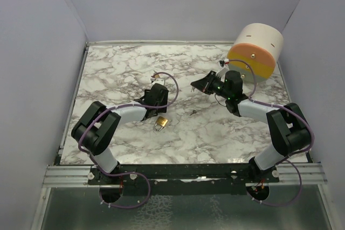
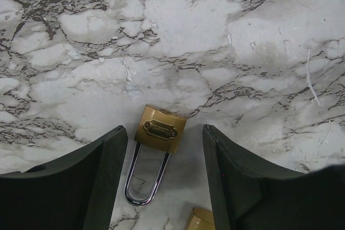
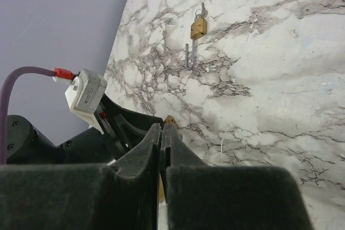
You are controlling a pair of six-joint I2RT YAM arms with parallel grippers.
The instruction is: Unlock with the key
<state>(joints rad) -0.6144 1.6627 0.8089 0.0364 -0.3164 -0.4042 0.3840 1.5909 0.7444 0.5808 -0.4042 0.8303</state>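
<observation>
Padlock (image 2: 159, 127) lies flat on the marble table (image 2: 259, 36) between the jaws of the left gripper (image 2: 164, 132). Its brass body sits level with the fingertips and its long shackle loops back towards the wrist. Those jaws stand apart, one on each side of the lock, with a clear gap on both sides and no contact. A corner of something else in brass (image 2: 197, 219) shows just inside the right-hand finger, close to the wrist.

The right gripper (image 3: 163, 129) has its jaws pressed together, and a thin brass piece, likely a key, shows between them. Well beyond its fingertips lies a second lock (image 3: 198, 27) with a silver piece (image 3: 202, 10) at its top. That piece may be a key, but it is too small to be sure.

The step in hand looks like securing the lock, with the left gripper set to take hold and no key near it yet. The next move calls for the left jaws to close on the brass body, not the thin shackle, which could slip or pivot. The grip should leave the body's end face clear for a key. The right gripper would then need the key pinched by its head, blade in line with the keyway.
</observation>
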